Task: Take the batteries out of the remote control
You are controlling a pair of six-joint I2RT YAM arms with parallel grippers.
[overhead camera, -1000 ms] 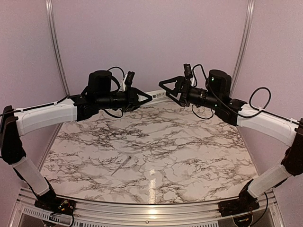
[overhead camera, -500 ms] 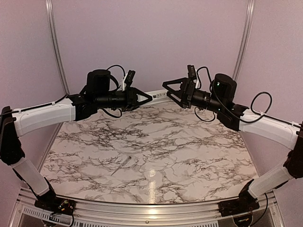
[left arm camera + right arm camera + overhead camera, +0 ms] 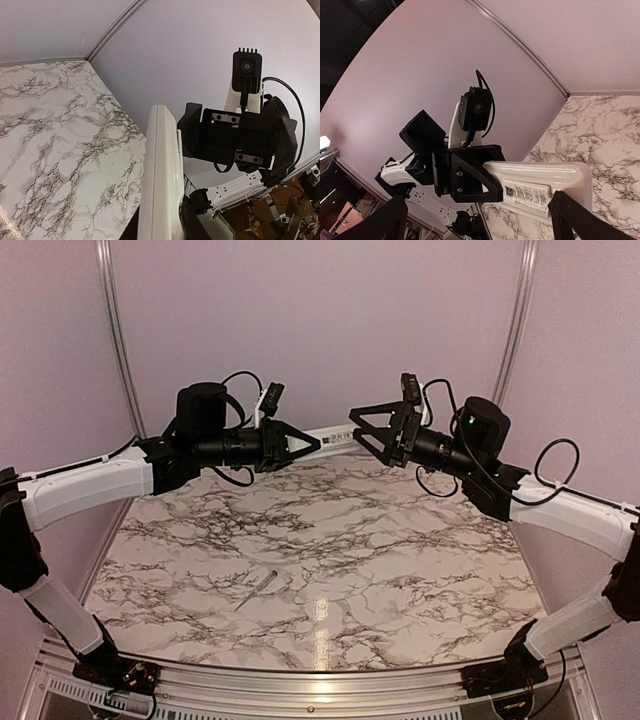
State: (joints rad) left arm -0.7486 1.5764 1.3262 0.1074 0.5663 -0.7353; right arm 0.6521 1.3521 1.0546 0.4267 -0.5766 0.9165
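Note:
The white remote control is held in the air over the table's far edge, level and pointing right. My left gripper is shut on its left end. It shows edge-on in the left wrist view and with a label sticker in the right wrist view. My right gripper is open and faces the remote's free end, its fingers spread wide, with that end at one finger. The left gripper also shows in the right wrist view. The batteries are hidden.
A thin pale grey stick lies on the marble table at the near left. Pink walls with metal rails close in the back and sides. Both arms reach high over the table's far edge.
My right gripper has drawn back a little to the right and risen slightly. My left gripper with the remote has lifted slightly. The stick has not moved.

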